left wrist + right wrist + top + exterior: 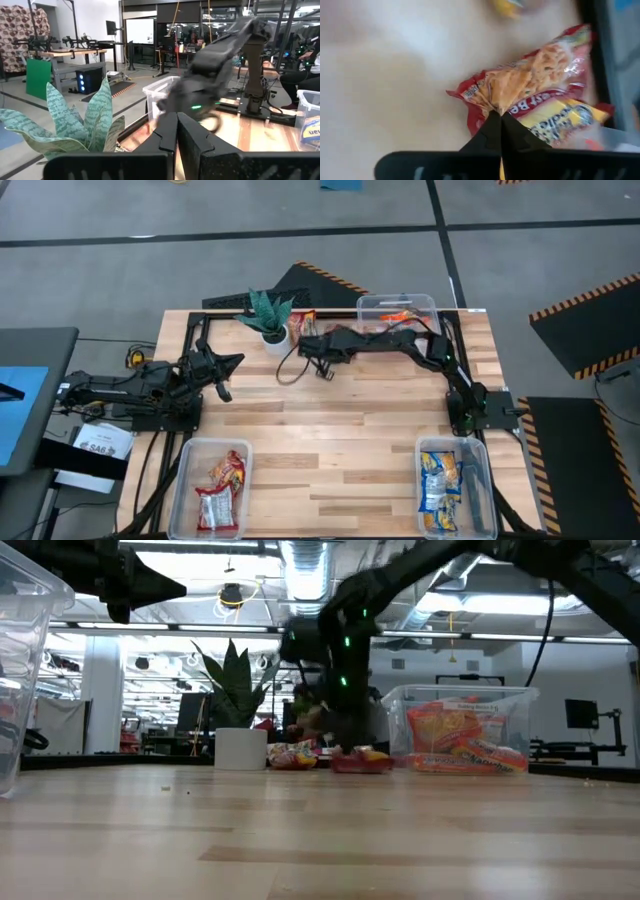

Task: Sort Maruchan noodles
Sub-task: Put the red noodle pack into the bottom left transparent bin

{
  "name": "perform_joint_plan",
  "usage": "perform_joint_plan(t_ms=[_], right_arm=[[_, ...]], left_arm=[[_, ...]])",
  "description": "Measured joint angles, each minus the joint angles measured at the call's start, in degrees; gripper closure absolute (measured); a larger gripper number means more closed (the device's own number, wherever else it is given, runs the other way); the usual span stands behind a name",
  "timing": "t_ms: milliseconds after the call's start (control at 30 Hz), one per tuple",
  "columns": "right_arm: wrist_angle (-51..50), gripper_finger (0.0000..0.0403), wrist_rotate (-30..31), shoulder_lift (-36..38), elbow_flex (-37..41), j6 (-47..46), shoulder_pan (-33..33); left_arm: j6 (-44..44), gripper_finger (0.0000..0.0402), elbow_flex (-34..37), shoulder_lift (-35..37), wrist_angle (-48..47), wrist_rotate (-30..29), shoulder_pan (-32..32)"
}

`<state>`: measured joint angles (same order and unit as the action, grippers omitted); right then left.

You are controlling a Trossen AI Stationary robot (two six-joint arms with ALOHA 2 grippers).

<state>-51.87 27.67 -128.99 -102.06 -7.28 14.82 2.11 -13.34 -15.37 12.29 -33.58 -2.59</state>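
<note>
- Left arm: parked at the table's left edge, raised off the wood. The left gripper (pixel 228 363) has its fingers pressed together, tips meeting, holding nothing; judged to be waiting clear of the work area.
- Near-left bin (pixel 186 480): clear plastic, at the front left of the table. It holds the red-white packets (pixel 222 490), so this bin is judged to be the destination for that colour.
- Plant (pixel 268 314): a green spiky plant in a white pot, at the table's far edge, just left of the loose packets. It is not part of the sort.
- Loose packets (pixel 330 756): a small cluster lies on the wood at the far edge, between the plant and the far bin. In the right wrist view a red packet (pixel 520 82) with a yellow label lies under the fingers.
- Right gripper (pixel 499 116): reaching leftward across the far side, down over the cluster. Its fingertips meet on a pinched ridge of the red packet's wrapper; judged clenched on that packet, taking it by the crinkled film because the flat packet offers no other purchase.
- Far bin (pixel 398 308): clear, behind the right arm, holding orange packets (pixel 460 740) yet to be sorted.
- Near-right bin (pixel 480 485): at the front right, holding blue-yellow packets (pixel 440 485); judged the bin for that colour.
</note>
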Motion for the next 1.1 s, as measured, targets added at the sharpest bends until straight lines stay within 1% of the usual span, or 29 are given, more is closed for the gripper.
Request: perform_joint_plan(t_ms=[233,300,400,600,733,900,1100], right_arm=[[-3.3,0.0398,-2.9,6.3,0.0,1.1,-6.9],[-2.7,0.0398,-5.3,8.3,0.0,1.1,-9.0],[0.2,0.0398,-11.7,10.9,0.0,1.2,-12.3],[13.6,0.0398,-25.7,12.8,4.7,1.6,-17.8],[23.7,0.0398,-30.3,12.7,7.0,1.6,-21.4],[35.7,0.0398,-32.1,12.7,6.7,3.6,-24.7],[40.5,0.0398,-31.6,13.8,2.7,8.5,-25.9]], left_arm=[[0.0,0.0401,0.0,0.0,-0.6,0.0,0.0],[-0.4,0.0401,0.0,0.0,-0.7,0.0,0.0],[-1.3,0.0401,0.0,0.0,-0.9,0.0,0.0],[-1.9,0.0401,0.0,0.0,-1.0,0.2,0.0],[-1.9,0.0401,0.0,0.0,-1.1,0.2,0.0],[-1.5,0.0401,0.0,0.0,-1.1,0.2,0.0],[-1.3,0.0401,0.0,0.0,-1.1,0.2,0.0]])
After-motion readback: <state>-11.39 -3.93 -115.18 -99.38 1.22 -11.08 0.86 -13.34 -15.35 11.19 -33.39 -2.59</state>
